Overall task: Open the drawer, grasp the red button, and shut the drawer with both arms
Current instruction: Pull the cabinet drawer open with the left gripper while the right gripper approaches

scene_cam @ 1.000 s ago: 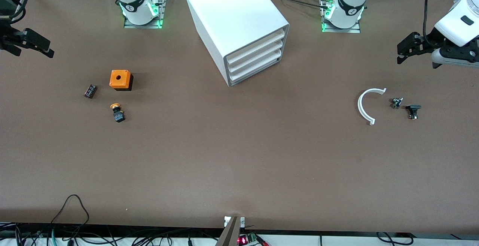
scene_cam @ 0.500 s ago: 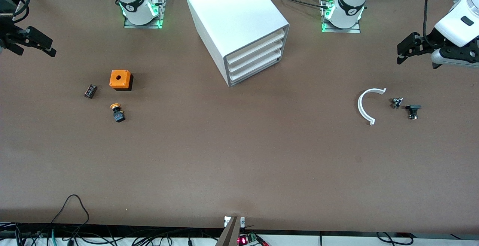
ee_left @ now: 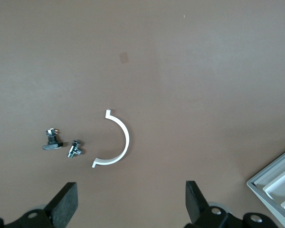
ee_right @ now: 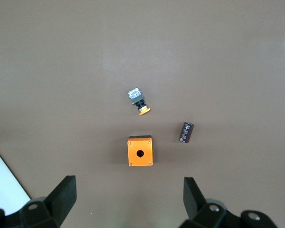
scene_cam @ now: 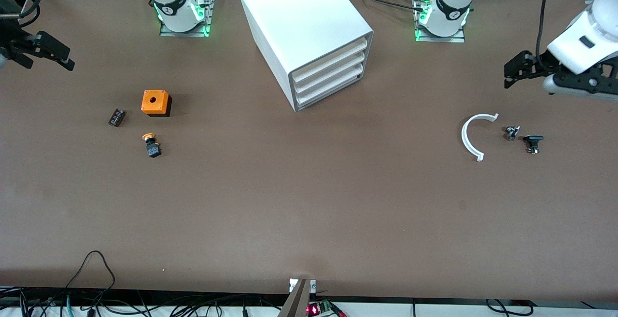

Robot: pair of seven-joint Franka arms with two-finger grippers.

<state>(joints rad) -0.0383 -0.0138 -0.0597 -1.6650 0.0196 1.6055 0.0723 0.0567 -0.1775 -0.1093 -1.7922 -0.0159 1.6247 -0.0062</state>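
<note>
Matte brown table (scene_cam: 309, 201) | boxy white cabinet (scene_cam: 299, 22), drawers shut | both jaws wide, empty

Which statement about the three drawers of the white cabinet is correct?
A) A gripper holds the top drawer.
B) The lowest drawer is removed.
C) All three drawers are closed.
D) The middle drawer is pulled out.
C: the three drawer fronts sit flush in the white cabinet, and the left gripper and right gripper are both far from it.

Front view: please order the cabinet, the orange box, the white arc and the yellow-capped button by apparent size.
Largest to smallest:
1. cabinet
2. white arc
3. orange box
4. yellow-capped button

All four rest on the table at similar depth, so nearness hardly skews this.
</note>
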